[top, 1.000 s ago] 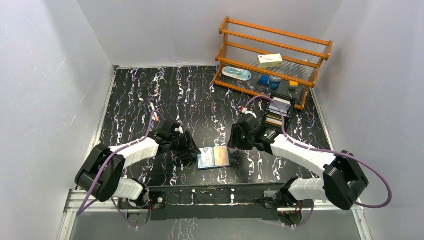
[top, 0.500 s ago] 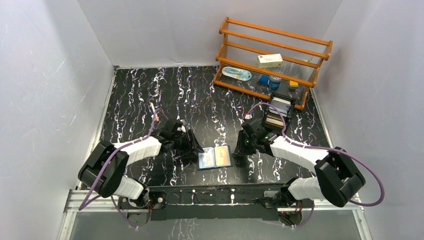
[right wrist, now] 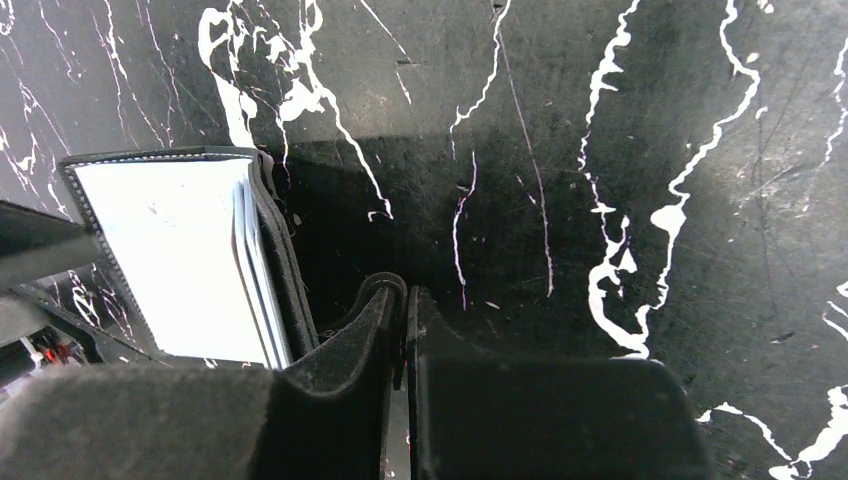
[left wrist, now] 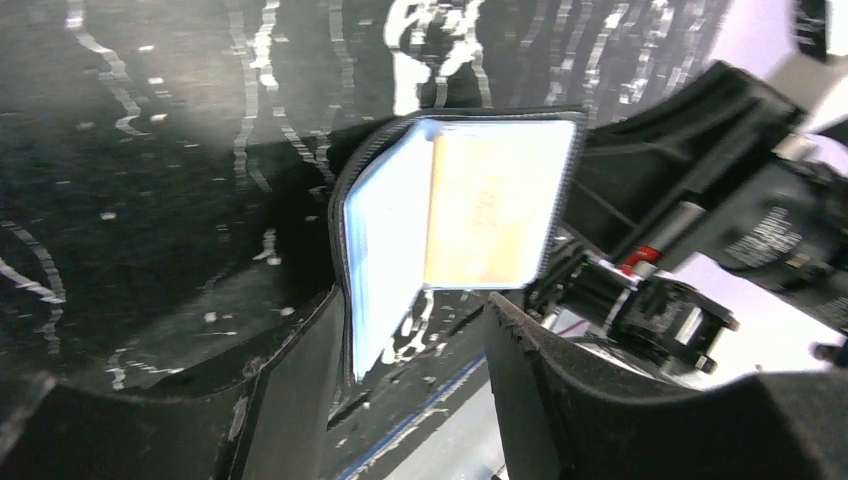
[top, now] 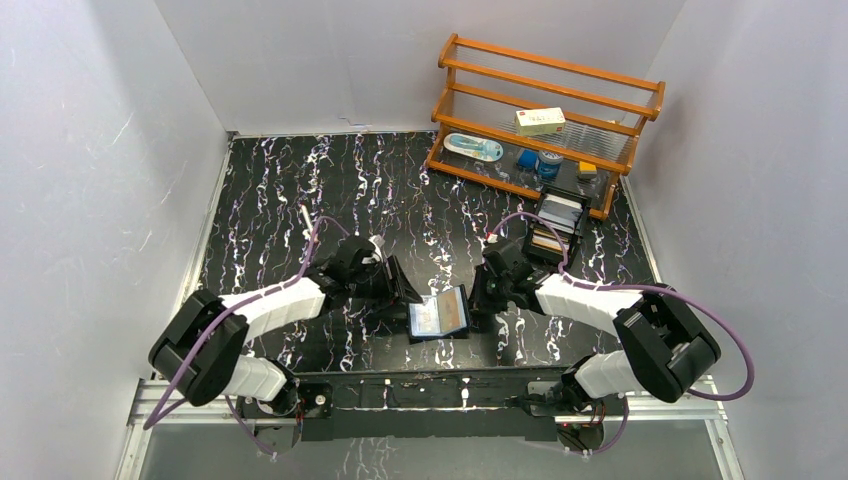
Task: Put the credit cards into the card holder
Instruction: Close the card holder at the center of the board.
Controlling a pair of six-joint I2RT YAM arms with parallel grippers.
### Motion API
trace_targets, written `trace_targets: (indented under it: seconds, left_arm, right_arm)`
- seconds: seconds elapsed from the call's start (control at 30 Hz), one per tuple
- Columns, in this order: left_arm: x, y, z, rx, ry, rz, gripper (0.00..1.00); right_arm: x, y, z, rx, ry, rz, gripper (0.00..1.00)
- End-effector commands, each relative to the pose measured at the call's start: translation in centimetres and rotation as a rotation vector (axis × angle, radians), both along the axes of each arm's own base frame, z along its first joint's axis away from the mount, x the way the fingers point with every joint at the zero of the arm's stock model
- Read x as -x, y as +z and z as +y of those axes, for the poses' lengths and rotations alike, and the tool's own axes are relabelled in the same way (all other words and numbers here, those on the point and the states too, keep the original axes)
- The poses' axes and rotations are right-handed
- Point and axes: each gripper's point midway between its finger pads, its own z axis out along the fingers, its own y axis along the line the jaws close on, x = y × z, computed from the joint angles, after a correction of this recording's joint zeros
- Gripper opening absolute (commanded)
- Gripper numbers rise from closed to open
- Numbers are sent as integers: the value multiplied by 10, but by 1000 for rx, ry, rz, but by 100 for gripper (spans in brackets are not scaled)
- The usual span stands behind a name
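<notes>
The card holder (top: pixel 441 315) is a black wallet lying open between the two arms, its halves tilted up like a book. Its silvery-blue left face (left wrist: pixel 385 250) and tan right face (left wrist: pixel 490 205) show in the left wrist view. My left gripper (top: pixel 403 292) (left wrist: pixel 415 305) stands open, with the wallet's left flap resting against the inner side of its left finger (left wrist: pixel 295 390). My right gripper (top: pixel 479 300) (right wrist: pixel 405 290) is shut on the thin black tab at the wallet's right edge (right wrist: pixel 272 250). The credit cards (top: pixel 559 213) stand on edge in a black box, white and tan.
The black open-topped box (top: pixel 552 243) sits in front of a wooden rack (top: pixel 545 120) at the back right, which holds a small carton and other small items. A thin white stick (top: pixel 306 217) lies on the marbled table (top: pixel 300 180) left of centre.
My right gripper has closed and drawn in to the wallet's right edge. The wallet has shifted right and folded partly up. My left gripper has followed it to the right.
</notes>
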Motion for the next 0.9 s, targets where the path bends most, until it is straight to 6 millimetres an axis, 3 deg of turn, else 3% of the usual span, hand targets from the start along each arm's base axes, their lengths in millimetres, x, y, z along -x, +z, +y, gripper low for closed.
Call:
trace_targets:
  seconds: [0.0, 0.2, 0.5, 0.67, 0.87]
  left_arm:
    - [-6, 55, -28, 180, -34, -93, 52]
    - [-4, 61, -39, 240, -52, -99, 51]
    - [1, 50, -63, 270, -118, -81, 51]
    - [-4, 37, -72, 198, -137, -97, 47]
    - [-12, 12, -56, 44, -120, -113, 35]
  right_arm:
    - [0, 3, 10, -52, 5, -3, 6]
    - [-1, 5, 11, -51, 9, -8, 5]
    - [-4, 9, 2, -14, -1, -37, 4]
    - [-12, 18, 10, -34, 42, -90, 5]
    - [-14, 30, 14, -64, 54, -105, 25]
